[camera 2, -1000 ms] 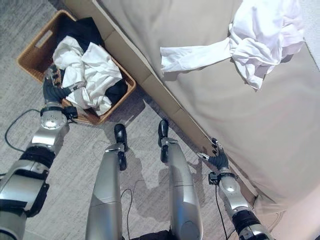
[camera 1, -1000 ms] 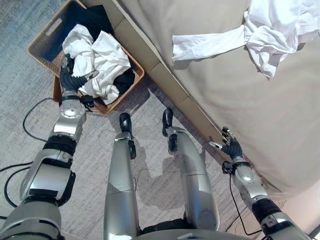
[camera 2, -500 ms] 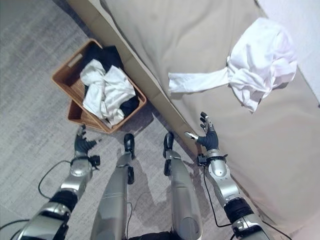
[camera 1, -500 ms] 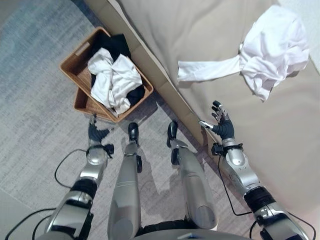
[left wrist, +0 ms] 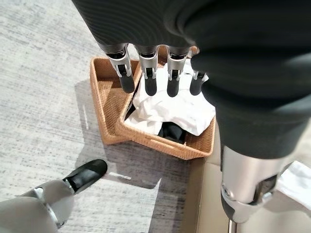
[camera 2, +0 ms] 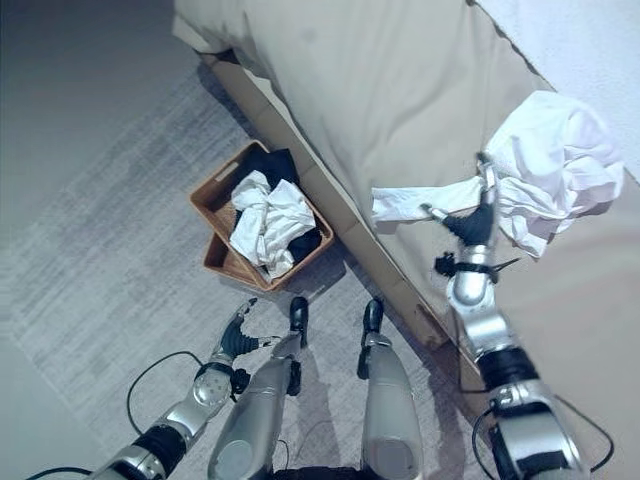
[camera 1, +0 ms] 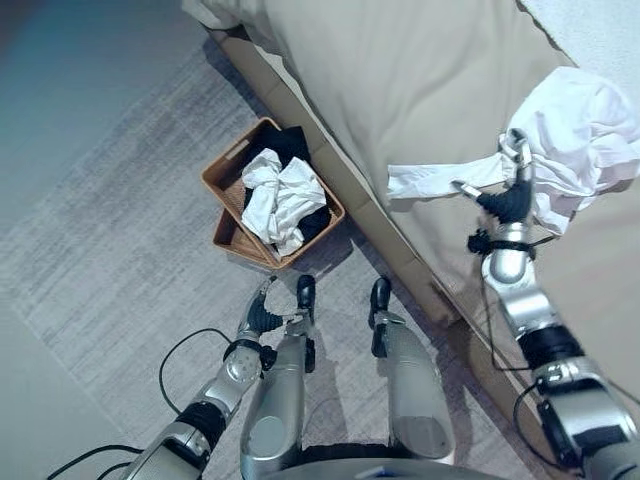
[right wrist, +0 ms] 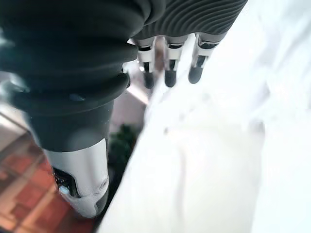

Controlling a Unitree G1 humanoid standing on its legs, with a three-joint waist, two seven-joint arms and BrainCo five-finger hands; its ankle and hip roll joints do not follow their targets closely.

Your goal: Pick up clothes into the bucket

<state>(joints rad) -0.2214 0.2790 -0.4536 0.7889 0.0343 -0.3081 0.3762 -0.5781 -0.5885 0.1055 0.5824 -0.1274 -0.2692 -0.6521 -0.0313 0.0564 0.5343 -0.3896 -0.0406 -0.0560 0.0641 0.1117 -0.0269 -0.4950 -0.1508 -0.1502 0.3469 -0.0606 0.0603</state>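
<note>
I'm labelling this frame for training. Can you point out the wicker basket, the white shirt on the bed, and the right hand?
wicker basket (camera 1: 222, 181): left eye view, on its bare woven rim.
white shirt (camera 1: 590, 125): left eye view, on the bunched body.
right hand (camera 1: 503, 202): left eye view, on the dark palm.

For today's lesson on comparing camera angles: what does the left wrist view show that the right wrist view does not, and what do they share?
Left wrist view only: the wicker basket on grey carpet, holding white clothes over something black, beyond the left hand.
Right wrist view only: the right hand over the white garment.
Shared: straight fingers holding nothing, and white fabric.
</note>
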